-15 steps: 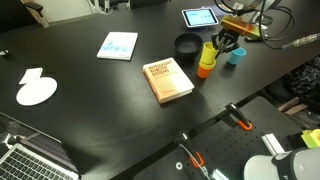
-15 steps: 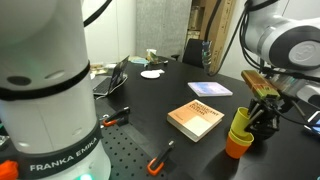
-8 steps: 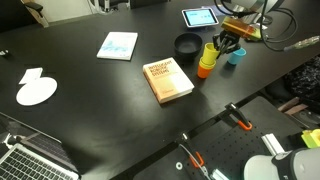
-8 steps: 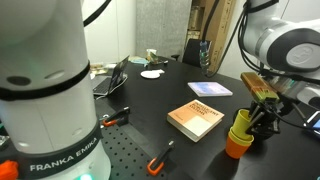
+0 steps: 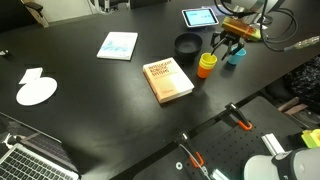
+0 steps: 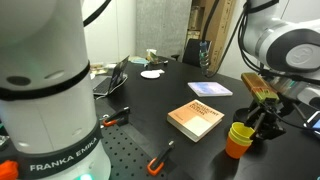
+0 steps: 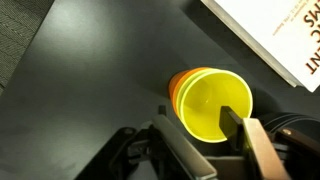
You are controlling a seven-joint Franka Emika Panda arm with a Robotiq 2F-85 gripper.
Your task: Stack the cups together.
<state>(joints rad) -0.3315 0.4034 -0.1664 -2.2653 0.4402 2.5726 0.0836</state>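
Two yellow cups sit nested in the orange cup on the black table, beside the book. My gripper hangs just above and behind this stack, its jaws apart. In the wrist view the yellow cups show from above inside the orange cup's rim, with my gripper straddling its near side, one finger over the opening. A teal cup stands just past the gripper. In an exterior view the stacked yellow cups sit low beside my gripper.
A black round bowl stands next to the cups. A tablet lies behind them, a light blue booklet further along. A white sheet and a laptop are at the far end. Orange-handled clamps line the table edge.
The jaws have spread apart and let go of the upper yellow cup. The cup has dropped deeper into the orange cup, so the stack stands lower.
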